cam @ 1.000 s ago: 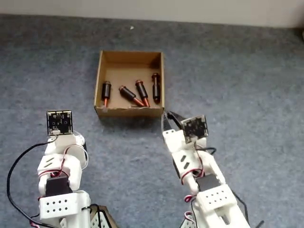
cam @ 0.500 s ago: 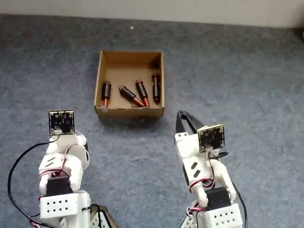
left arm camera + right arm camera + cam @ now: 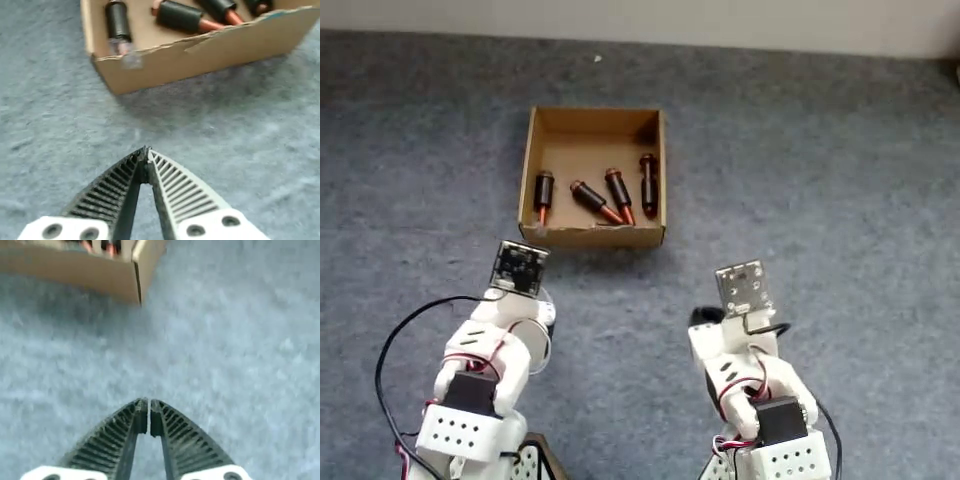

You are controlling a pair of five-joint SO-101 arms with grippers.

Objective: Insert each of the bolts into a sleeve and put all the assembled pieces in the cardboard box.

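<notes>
We see our left gripper (image 3: 145, 156) and right gripper (image 3: 149, 409) pinched together, empty, the brown cardboard box (image 3: 592, 238) holding four black-sleeved copper bolts (image 3: 594, 199) at 12 o'clock, left nearer.

Left arm (image 3: 480, 375) is leaning forward from its base and slanting inward toward the midline, with its wrist camera board (image 3: 520, 268) tilting the same way. Left gripper (image 3: 146, 150) is pointing forward and down; its ribbed fingers (image 3: 177, 192) are meeting at the tips and holding nothing.

Right arm (image 3: 750, 375) is sitting folded close over its base, its wrist board (image 3: 744, 288) facing up. Right gripper (image 3: 149, 402) is also pointing forward and down, its fingers pressing together with only a thin slit between them and gripping nothing.
</notes>
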